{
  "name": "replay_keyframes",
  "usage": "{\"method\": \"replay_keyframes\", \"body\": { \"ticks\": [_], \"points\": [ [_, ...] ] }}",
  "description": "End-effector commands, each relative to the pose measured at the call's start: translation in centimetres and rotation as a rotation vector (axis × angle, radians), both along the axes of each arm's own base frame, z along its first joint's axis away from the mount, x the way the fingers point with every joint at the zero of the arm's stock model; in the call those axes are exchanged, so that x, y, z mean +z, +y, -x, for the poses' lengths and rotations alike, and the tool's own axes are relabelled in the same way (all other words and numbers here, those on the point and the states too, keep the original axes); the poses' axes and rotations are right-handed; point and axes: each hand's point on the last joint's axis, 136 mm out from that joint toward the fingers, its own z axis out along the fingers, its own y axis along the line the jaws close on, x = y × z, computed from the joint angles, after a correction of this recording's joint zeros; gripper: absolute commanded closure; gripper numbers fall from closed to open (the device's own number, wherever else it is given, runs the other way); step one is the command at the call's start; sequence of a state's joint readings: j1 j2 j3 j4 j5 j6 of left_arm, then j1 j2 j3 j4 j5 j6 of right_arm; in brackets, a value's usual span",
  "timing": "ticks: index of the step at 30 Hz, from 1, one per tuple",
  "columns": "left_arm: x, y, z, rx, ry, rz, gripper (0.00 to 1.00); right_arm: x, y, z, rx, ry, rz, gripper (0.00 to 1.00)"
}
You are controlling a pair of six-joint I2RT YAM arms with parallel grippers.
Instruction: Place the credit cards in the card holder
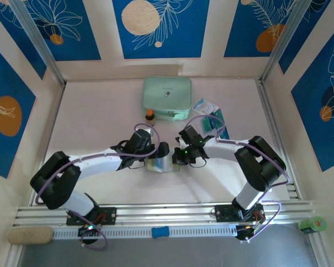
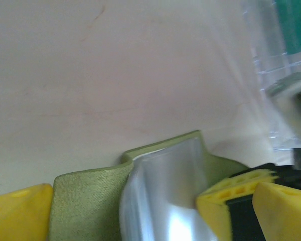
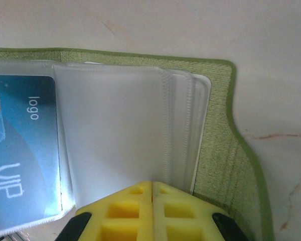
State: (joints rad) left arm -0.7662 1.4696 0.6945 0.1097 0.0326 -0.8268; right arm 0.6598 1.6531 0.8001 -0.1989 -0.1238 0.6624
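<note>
Right gripper (image 3: 152, 187) jaws shut, left gripper (image 2: 135, 213) jaws wide; the card holder (image 3: 226, 150) looks floppy, so I would pinch its green edge.

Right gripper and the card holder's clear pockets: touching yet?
Touching. In the right wrist view the shut right gripper presses its tips against the lower edge of the clear pockets, no gap showing; the card holder lies open.

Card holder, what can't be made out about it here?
Top view: the card holder is small and partly covered by the left tool and right tool.
Right wrist view: the blue card is cut off by the left edge; cloudy stacked pockets hide any others.
Left wrist view: blur and glare hide the pockets' contents.
</note>
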Motion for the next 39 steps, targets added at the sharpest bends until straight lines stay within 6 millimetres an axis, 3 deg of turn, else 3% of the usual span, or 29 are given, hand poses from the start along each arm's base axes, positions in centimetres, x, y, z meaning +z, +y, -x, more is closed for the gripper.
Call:
{"method": "replay_keyframes", "body": {
  "ticks": [1, 14, 22, 25, 29, 32, 36, 39],
  "points": [
    [2.5, -1.8, 0.4, -0.028, -0.037, 0.138, 0.0, -2.7, -2.4, 1.8, -0.026, 0.076, 0.107, 1.0],
    [3.8, -2.6, 0.7, -0.02, -0.055, 0.243, 0.0, -1.5, -1.6, 1.1, -0.015, 0.064, 0.085, 1.0],
    [3.5, -2.3, 1.0, -0.013, -0.052, 0.235, 0.0, 3.8, -0.3, -1.0, 0.008, -0.036, 0.028, 1.0],
    [3.5, -2.2, 1.0, -0.012, -0.055, 0.233, 0.0, 5.1, -0.9, -1.4, -0.013, -0.064, 0.022, 0.99],
    [3.5, -2.1, 1.0, -0.01, -0.057, 0.229, 0.0, 5.5, -2.8, -1.6, -0.068, -0.077, 0.055, 0.98],
    [3.6, -2.0, 1.0, -0.009, -0.06, 0.229, 0.0, 5.0, -4.3, -1.7, -0.11, -0.071, 0.081, 0.9],
    [3.7, -2.1, 1.0, -0.012, -0.063, 0.231, 0.0, 4.1, -4.5, -1.6, -0.104, -0.053, 0.084, 0.69],
    [3.9, -2.1, 1.0, -0.011, -0.064, 0.233, 0.0, 3.2, -4.3, -1.4, -0.094, -0.027, 0.092, 0.66]
  ]
}}
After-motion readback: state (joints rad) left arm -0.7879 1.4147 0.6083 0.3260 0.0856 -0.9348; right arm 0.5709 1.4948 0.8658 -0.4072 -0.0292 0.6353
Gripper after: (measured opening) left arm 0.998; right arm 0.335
